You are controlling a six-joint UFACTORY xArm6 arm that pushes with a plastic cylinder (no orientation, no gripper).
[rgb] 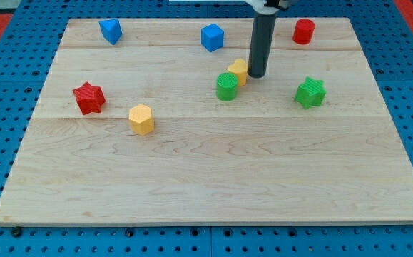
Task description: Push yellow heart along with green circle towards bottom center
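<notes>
The yellow heart (238,71) lies on the wooden board (213,178), above the board's middle. The green circle (227,87) sits just below and left of it, touching it. My tip (256,75) stands right beside the yellow heart, on its right side, touching or nearly touching it. The dark rod rises from there out of the view's top.
A blue block (212,37) lies above the heart. A blue block (110,31) is at top left, a red cylinder (304,31) at top right. A green star (310,93) lies right. A red star (89,98) and a yellow hexagon (141,119) lie left.
</notes>
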